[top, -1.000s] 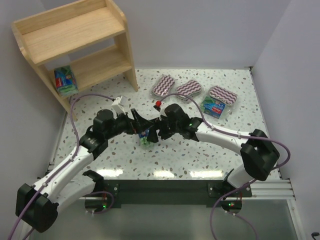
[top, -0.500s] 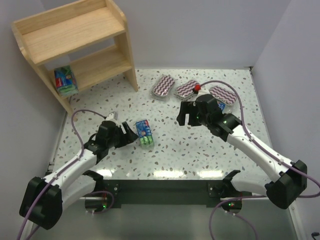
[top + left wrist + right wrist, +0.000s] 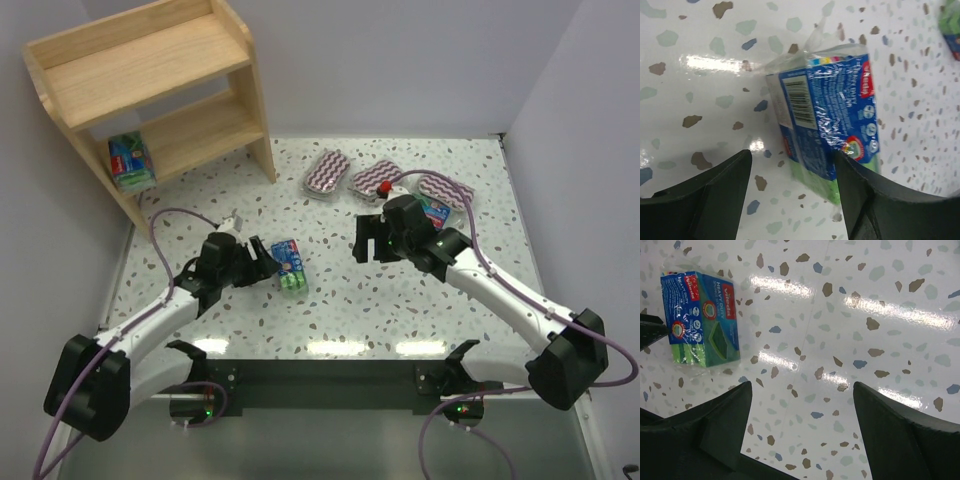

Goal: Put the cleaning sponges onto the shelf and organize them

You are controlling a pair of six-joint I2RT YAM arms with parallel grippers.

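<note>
L arm: runs low from its base at the near-left edge, forearm angled toward table centre. The left gripper sits close to the surface, jaws apart, nothing clamped. In the left wrist view a green-blue pack lies on its side just ahead of the fingers, barcode face up toward the cam and nearer one finger than the other. Whether they touch cannot be told.

R arm: long reach from the near-right base, elbow out toward the right wall, wrist pitched down over mid-table. The right gripper hangs above the surface with jaws wide apart, holding nothing. Its wrist view shows speckled surface below and the same pack at upper left.

Room: speckled surface shows between the two grippers and along the near edge. Behind the R wrist, three zigzag packs lie in a row near the far edge, the right-hand one partly hidden by arm and cable. A second green-blue pack lies just beside it, partly covered.

The shelf stands in the far-left corner, close to the wall. A third green-blue pack sits at its lowest level, left end.
</note>
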